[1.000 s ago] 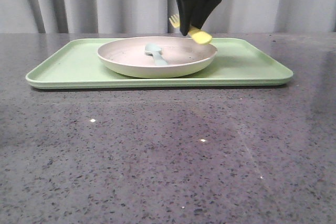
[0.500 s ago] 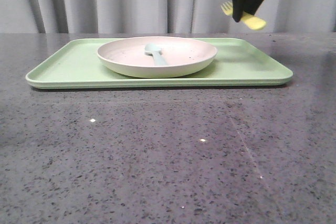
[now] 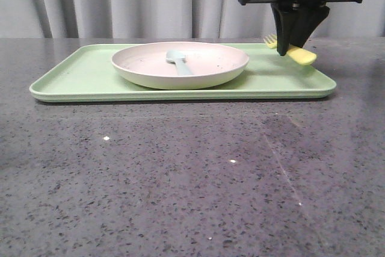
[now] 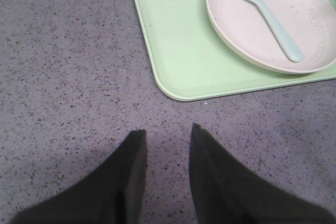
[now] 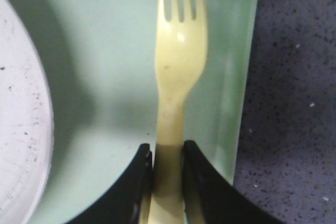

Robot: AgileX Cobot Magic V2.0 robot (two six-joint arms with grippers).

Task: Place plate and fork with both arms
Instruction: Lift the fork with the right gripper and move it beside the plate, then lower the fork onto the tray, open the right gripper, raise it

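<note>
The pinkish-cream speckled plate (image 3: 210, 58) sits on the light-green tray (image 3: 78, 76), with a pale blue spoon (image 3: 176, 59) lying in it. It also shows in the left wrist view (image 4: 315, 30) and the right wrist view (image 5: 18, 129). My right gripper (image 3: 290, 49) is shut on the handle of the yellow fork (image 3: 301, 55), holding it low over the tray's right end, to the right of the plate. In the right wrist view the fork (image 5: 179, 61) hangs over the tray near its edge. My left gripper (image 4: 168, 128) is open and empty over the bare table, off the tray's corner.
The tray (image 4: 173, 40) lies on a dark speckled stone table (image 3: 192, 179). A grey curtain (image 3: 120, 1) hangs behind. The tray's right rim (image 5: 244, 77) is just beside the fork, with table surface (image 5: 294, 93) beyond it.
My right gripper has carried the fork from above the plate's right rim to the right, then down to just above the tray's right end. The plate and spoon have not moved.
</note>
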